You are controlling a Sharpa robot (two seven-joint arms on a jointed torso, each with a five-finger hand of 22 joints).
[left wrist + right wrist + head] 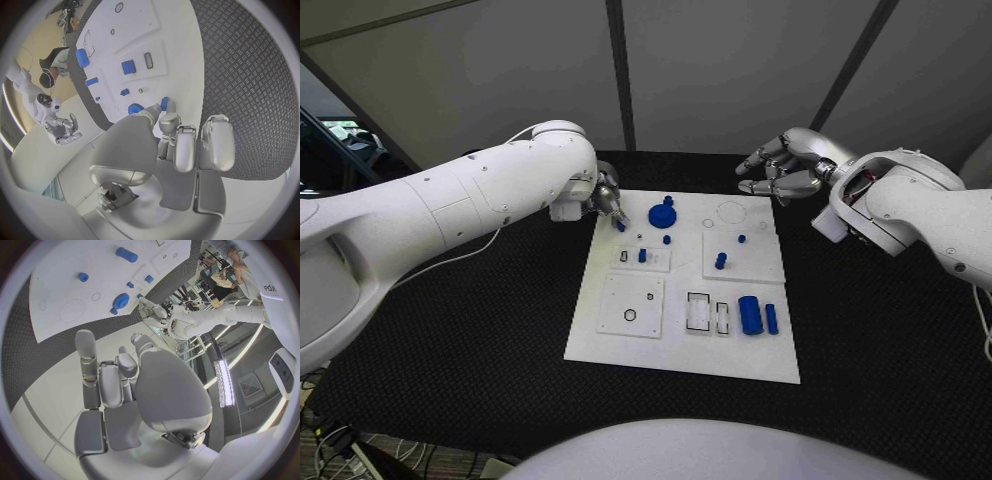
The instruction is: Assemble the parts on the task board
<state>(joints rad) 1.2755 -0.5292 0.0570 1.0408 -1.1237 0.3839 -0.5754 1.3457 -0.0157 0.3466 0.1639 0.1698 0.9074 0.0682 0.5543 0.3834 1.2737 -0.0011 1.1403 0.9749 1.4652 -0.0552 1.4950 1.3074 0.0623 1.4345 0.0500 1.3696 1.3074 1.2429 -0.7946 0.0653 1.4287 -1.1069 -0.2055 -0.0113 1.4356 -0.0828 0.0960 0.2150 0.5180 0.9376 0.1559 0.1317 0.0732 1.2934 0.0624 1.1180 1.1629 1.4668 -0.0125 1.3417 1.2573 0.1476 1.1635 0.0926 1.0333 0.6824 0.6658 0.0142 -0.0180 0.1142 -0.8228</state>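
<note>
White flat rectangular task board (678, 345) lies mid-desk on the black desk (877, 330), long side running front to back. On it: a blue gear-like round part with a knob (662, 213) near the board's far edge, small blue pegs (721, 260) standing mid-board, a short blue cylinder (750, 315) and a slim blue bar (772, 318) lying side by side near the board's front right corner, beside empty rectangular slots. Small blue part (164, 103) sits pinched at the fingertips of the silver left hand (606, 203), over the board's far left corner; the part's shape is too small to tell. Parts look like rigid, light, smooth plastic, likely slippery in metal fingers; best taken by fingertip pinch across the sides, the cylinder across its round middle. Pegs are small and would probably tip or roll if nudged. Left arm reaches in from the left edge of the desk, its hand angled down to the board and clamped on the blue piece. Silver right hand (783, 168) hovers beyond the board's far right corner, off the board, fingers loosely curled and apart, holding nothing. Next move likely needs precise alignment of the held piece over its seat.
</note>
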